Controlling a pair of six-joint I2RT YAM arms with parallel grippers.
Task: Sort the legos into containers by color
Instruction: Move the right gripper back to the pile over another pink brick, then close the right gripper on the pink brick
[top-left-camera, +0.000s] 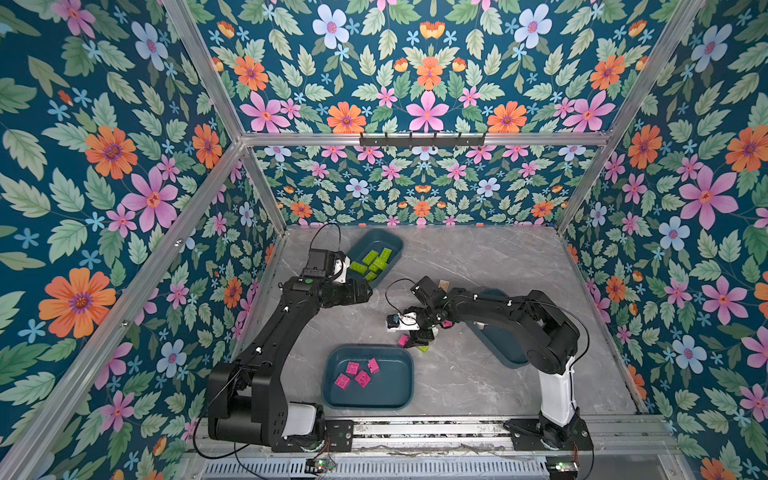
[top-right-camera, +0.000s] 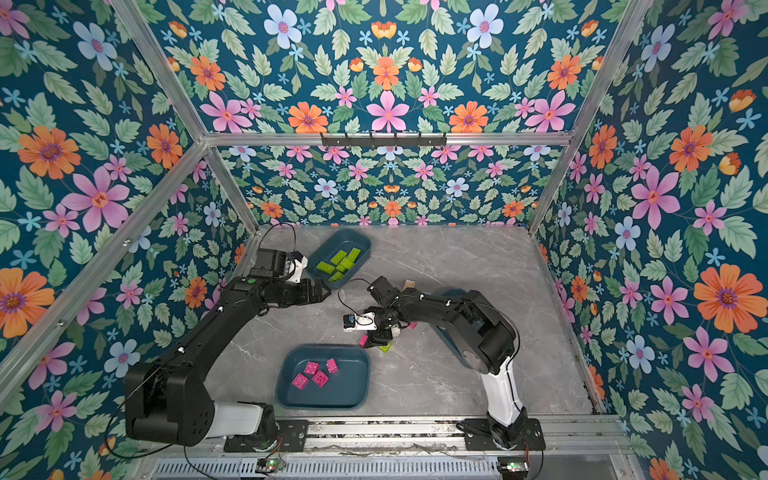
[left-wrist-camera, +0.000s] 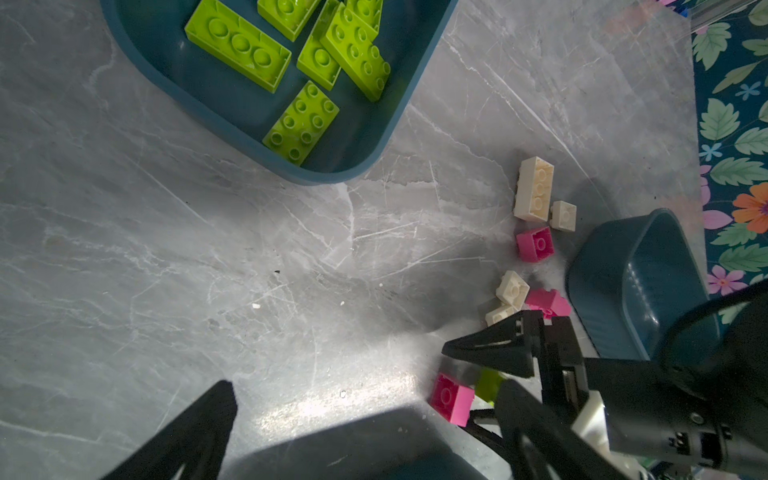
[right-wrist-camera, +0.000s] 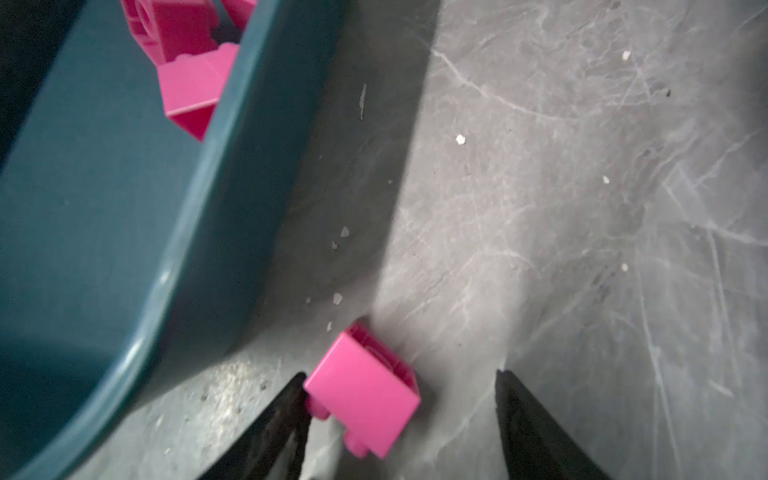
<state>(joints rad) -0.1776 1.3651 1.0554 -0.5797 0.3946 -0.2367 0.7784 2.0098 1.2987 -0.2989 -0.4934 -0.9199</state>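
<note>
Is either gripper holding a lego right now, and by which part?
Neither. The right gripper stands open around a pink brick on the table; the left gripper is open and empty.

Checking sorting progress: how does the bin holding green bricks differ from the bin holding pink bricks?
The green-brick bin sits at the back, turned diagonally; the pink-brick bin sits near the front, square to the table edge. The green-brick bin holds mostly long lime bricks, the pink-brick bin four square magenta bricks. Both are identical shallow dark teal bins.
</note>
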